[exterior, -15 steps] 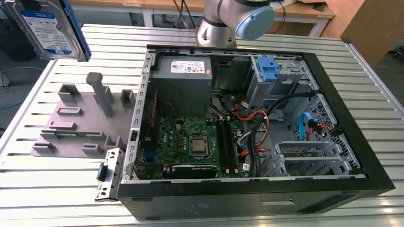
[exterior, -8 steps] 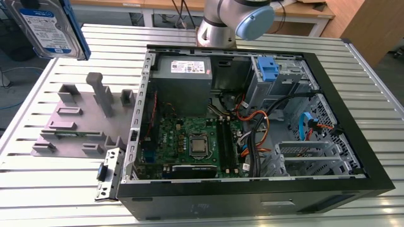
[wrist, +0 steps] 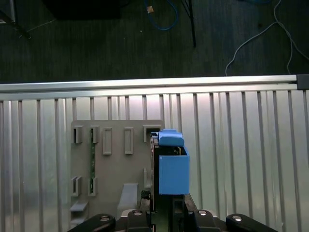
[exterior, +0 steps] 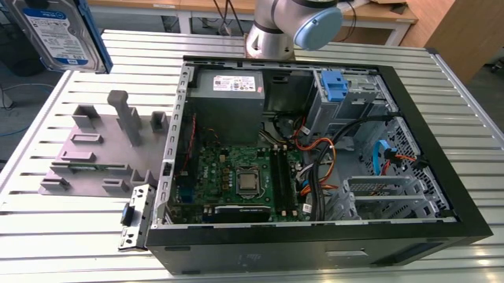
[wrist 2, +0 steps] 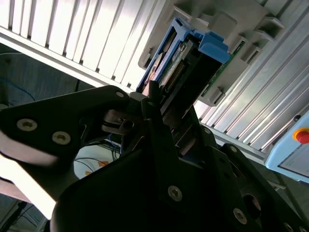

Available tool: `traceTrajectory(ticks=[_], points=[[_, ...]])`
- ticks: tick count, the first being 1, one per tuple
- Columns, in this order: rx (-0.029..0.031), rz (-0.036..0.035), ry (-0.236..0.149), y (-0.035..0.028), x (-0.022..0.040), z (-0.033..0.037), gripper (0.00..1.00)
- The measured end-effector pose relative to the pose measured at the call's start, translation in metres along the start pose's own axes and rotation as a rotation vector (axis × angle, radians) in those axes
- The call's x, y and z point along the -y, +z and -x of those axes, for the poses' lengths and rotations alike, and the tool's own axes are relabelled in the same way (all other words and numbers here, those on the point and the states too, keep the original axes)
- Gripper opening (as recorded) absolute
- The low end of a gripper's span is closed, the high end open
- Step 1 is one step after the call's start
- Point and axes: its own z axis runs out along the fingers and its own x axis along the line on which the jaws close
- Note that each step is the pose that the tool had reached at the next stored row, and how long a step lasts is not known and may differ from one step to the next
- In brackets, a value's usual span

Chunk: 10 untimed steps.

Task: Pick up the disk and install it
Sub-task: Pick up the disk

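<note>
The exterior view is showing the flat face of the disk [exterior: 59,32] with its blue-and-white label. The disk is hanging high in the air at the exterior view's left, well apart from the open computer case [exterior: 315,253]. The first wrist view is looking down on the disk's thin edge and its blue rail [wrist: 173,169]. The second wrist view is showing the disk's end with a row of little pins.

A grey holder tray [exterior: 94,153] is lying on the table [exterior: 47,236] just beside the case. In the first wrist view the disk is hanging over this tray. The case's tall side wall is standing between the tray and the green board [exterior: 236,174] inside. The robot arm [exterior: 284,29] is standing behind the case.

The black end effector [wrist 2: 168,107] is squeezing the disk, with its fingers closed tight on both flat sides.
</note>
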Motion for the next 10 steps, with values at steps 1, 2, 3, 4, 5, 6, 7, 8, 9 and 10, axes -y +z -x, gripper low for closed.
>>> traceTrajectory(ticks=[1, 2, 3, 4, 5, 6, 7, 8, 9, 10], points=[[0.0, 0.0, 0.0, -0.0009, 0.0, 0.0001, 0.35], [0.0, 0.0, 0.0, -0.0017, -0.0001, 0.0001, 0.35], [0.0, 0.0, 0.0, -0.0024, -0.0001, 0.0002, 0.35], [0.0, 0.0, 0.0, -0.0031, -0.0001, 0.0002, 0.35], [0.0, 0.0001, 0.0, -0.0037, -0.0001, 0.0003, 0.35], [0.0, 0.0, 0.0, -0.0042, -0.0001, 0.0003, 0.35], [0.0, 0.0, 0.0, -0.0046, -0.0002, 0.0003, 0.35], [0.0, 0.0, 0.0, -0.0049, -0.0002, 0.0003, 0.35], [0.0, 0.0, 0.0, -0.0051, -0.0002, 0.0004, 0.35], [-0.0001, 0.0, 0.0, -0.0055, -0.0002, 0.0004, 0.35]])
